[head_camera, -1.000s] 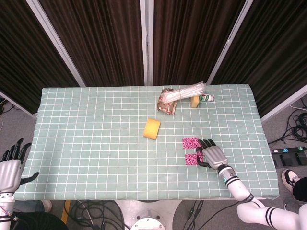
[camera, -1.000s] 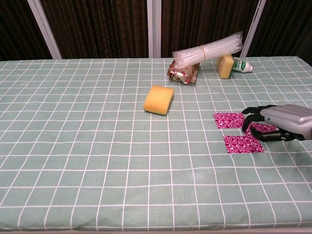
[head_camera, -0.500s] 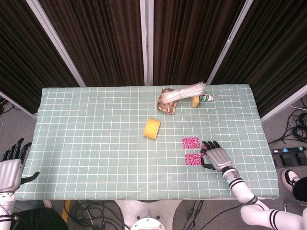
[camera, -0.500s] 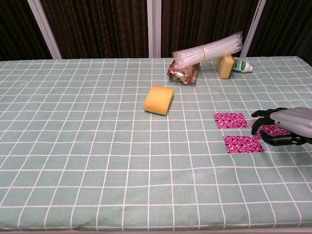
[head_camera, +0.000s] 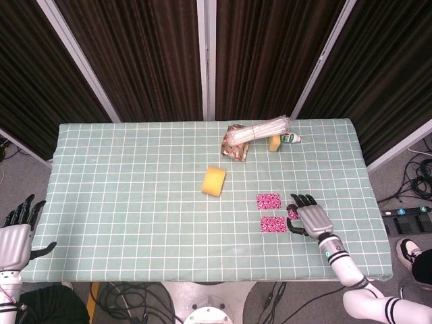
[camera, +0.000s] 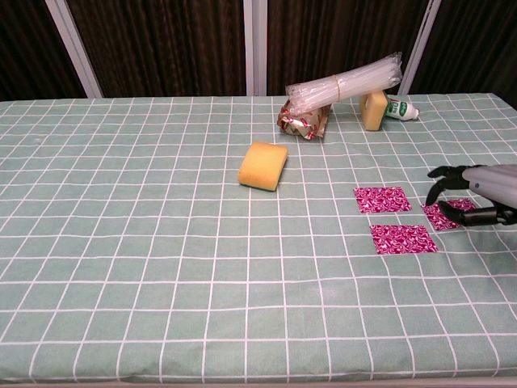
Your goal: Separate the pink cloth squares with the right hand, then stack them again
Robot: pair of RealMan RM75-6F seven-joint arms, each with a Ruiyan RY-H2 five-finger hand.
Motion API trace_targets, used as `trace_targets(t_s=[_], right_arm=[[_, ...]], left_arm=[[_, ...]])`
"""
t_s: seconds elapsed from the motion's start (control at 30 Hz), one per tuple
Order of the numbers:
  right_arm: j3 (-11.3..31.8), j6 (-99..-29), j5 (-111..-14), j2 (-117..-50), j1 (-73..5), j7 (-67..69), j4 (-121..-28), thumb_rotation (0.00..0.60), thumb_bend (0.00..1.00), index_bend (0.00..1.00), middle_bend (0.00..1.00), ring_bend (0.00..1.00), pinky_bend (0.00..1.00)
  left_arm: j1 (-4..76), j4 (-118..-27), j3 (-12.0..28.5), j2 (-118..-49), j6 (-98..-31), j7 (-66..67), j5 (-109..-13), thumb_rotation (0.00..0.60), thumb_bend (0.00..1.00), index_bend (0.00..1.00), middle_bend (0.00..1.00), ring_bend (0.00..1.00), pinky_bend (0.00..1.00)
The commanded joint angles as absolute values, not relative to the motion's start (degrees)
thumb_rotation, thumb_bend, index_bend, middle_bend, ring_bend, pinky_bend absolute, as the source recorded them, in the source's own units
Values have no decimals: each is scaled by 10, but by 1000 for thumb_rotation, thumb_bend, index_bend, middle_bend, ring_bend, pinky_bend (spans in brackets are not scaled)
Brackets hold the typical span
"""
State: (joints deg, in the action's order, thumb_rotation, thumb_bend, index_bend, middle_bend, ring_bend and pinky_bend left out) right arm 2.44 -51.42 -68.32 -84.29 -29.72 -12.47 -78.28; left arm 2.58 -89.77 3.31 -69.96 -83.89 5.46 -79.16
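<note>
Three pink patterned cloth squares lie flat and apart at the table's right. One square (head_camera: 268, 200) (camera: 383, 199) is furthest from me, a second (head_camera: 273, 224) (camera: 402, 238) is nearer, and a third (head_camera: 293, 214) (camera: 449, 214) lies to their right. My right hand (head_camera: 312, 219) (camera: 487, 192) hovers at the third square's right edge with its fingers spread and curved over it, holding nothing. Beyond the table's lower left corner, my left hand (head_camera: 15, 233) hangs with its fingers apart and empty; the chest view does not show it.
A yellow sponge (head_camera: 214, 181) (camera: 263, 166) lies mid-table. At the back stand a bundle of clear plastic straws (head_camera: 256, 131) (camera: 346, 82) resting on a crumpled snack wrapper (camera: 303, 121), a second yellow sponge (camera: 373, 110) and a small white bottle (camera: 401, 109). The table's right edge (head_camera: 378, 216) is close to my right hand.
My right hand has slid to the right, off the two left squares. The third pink square, earlier mostly covered by the hand, now shows beside them.
</note>
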Motion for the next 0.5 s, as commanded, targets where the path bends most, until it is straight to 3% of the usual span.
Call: trace_targets(t_s=[0.03,0.13,0.23,0.5], right_arm=[[49,-518,-680,-854,-314,-127,-782,231,296,273,35,0,0],[68,-507,-659,-875,-331,-142,-765,344,211,281,41,0,0],[75,-498,-648,-897,-349,-169,-742,454,194,284,45,0,0],[80,-462,-607,-947,-382,-215,-680,561,192,283,46,0,0]], left_arm=[[25,-898,33,-699,-840,53,-791,600,85,174,99,105,168],[23,-897,32,-699,-840,51,-790,600,85,174,99,105,168],[21,-899,30,-697,-839,46,-788,600,85,174,99,105,168],[16,-900,27,-693,-842,34,-791,600,85,174,99,104,168]])
